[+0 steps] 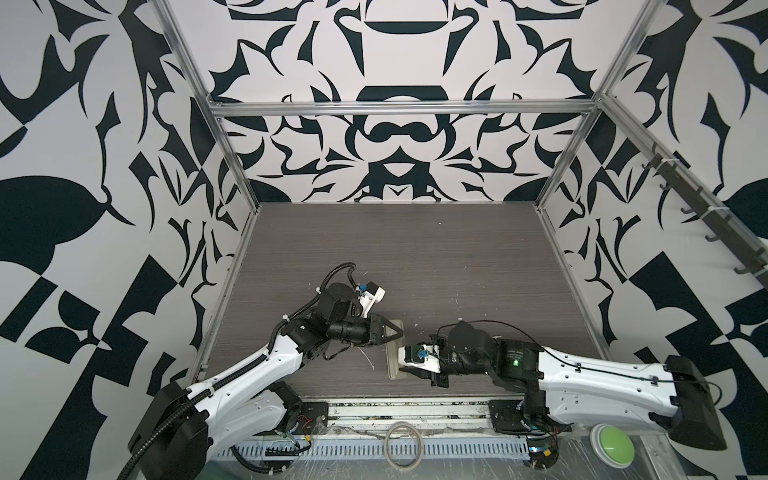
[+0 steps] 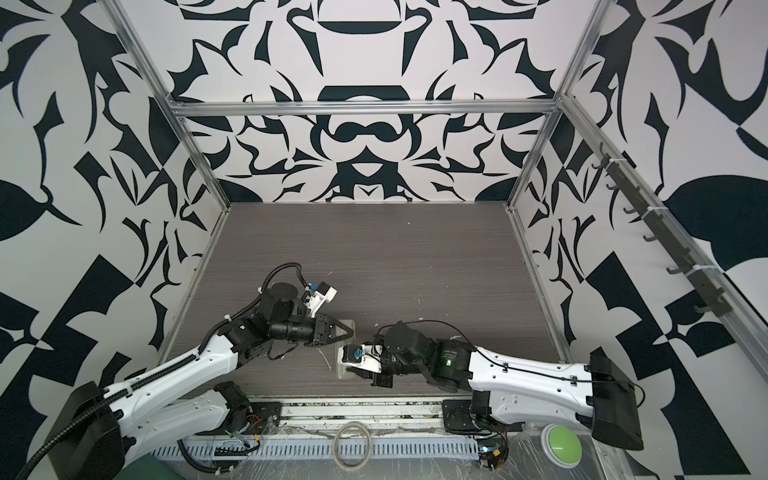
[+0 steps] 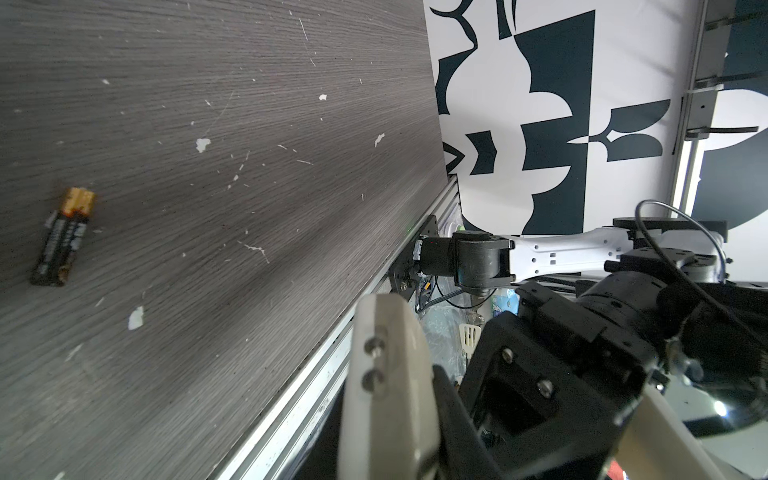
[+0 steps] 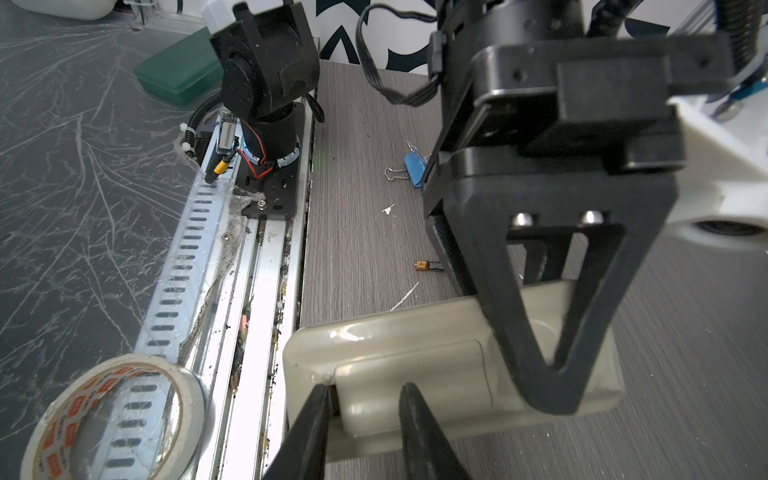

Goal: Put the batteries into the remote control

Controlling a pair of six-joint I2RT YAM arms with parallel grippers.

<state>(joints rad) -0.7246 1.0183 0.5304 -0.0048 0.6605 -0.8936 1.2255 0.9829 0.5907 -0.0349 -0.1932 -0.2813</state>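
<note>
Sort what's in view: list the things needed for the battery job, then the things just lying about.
For the job:
- remote control, back side up
- batteries, loose on the table

Just lying about:
- blue binder clip
- roll of tape
- green box
- green button
- white scraps

Both arms reach inward to lower centre in both top views. The left gripper points right, jaws closed; the right gripper points left, jaws slightly parted.
</note>
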